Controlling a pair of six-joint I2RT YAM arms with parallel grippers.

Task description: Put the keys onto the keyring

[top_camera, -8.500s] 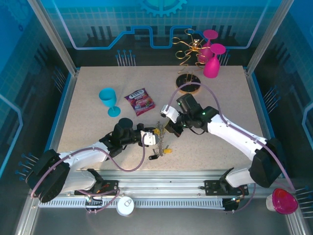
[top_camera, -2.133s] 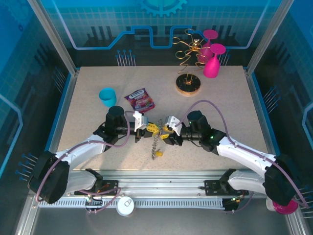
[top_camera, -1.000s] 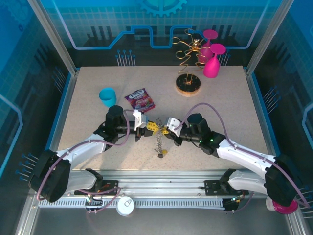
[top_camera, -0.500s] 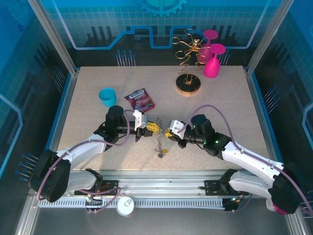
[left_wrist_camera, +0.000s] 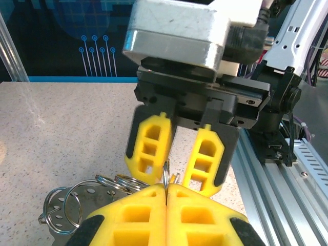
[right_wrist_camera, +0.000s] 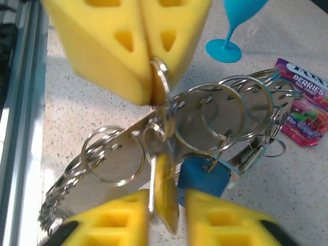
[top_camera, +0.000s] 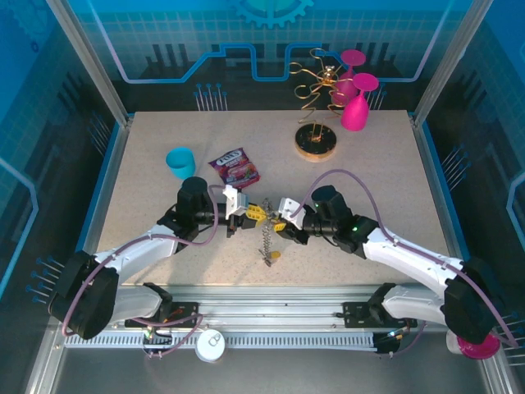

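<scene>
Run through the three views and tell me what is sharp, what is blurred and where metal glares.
Top external: evenly lit and sharp, with soft shadows on the table. Left wrist: the right claw is crisp, the left claw at the bottom edge slightly soft. Right wrist: its own yellow fingers are blurred, the metal rings throw bright glints, the snack packet behind is slightly soft.

yellow key (right_wrist_camera: 165, 192): blurred, lower end in view | keyring (top_camera: 266, 222): too small to trace from above
</scene>
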